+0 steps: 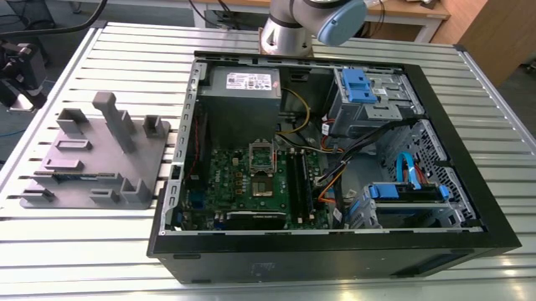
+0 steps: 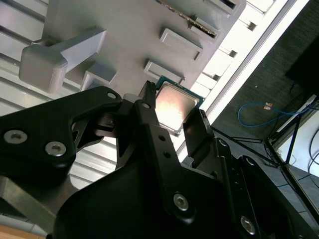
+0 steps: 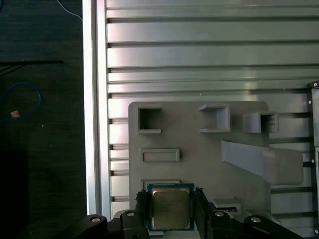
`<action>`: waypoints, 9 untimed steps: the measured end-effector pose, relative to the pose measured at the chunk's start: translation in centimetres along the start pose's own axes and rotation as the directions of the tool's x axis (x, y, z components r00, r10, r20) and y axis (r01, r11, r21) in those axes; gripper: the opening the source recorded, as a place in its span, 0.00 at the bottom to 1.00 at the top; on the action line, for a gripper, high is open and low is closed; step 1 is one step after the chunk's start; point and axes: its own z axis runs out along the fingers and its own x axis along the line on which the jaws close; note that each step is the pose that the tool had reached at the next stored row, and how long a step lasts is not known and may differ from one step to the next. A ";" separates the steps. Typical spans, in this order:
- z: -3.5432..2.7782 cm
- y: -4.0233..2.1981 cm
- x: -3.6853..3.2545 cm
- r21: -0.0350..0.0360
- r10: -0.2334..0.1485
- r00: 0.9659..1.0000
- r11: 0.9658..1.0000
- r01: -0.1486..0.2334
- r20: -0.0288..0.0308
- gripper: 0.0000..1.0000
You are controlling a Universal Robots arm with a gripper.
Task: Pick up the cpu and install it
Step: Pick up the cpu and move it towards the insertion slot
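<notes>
Gripper [image 3: 170, 195] pinching cpu [image 3: 171, 209] by two opposite edges, fingers [image 3: 141, 205] hugging both sides, at gray fixture [image 3: 199, 159] near table [image 3: 199, 50] edge (lifted or seated: unclear). Chip likely handling light, stiff, thin; underside fragile, smooth lid slipping easily, so edges being best hold.

The exterior view is looking steeply down from well back, covering the case [image 1: 335, 241], fixture [image 1: 92, 163] and table [image 1: 84, 251]. Both wrist views are riding just behind the gripper [image 3: 170, 196] [image 2: 173, 102], facing along it, close, sharing the cpu [image 3: 170, 215] [image 2: 175, 105], fixture and table.
</notes>
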 end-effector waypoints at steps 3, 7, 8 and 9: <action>-0.11 0.01 0.00 0.000 0.000 1.000 1.000 0.000 0.000 0.47; -0.25 0.02 -0.01 0.000 0.000 1.000 1.000 0.000 0.000 0.47; -0.29 0.02 -0.01 0.000 0.000 1.000 1.000 0.000 0.000 0.47; -0.32 0.03 -0.01 0.000 0.000 1.000 1.000 0.000 0.000 0.47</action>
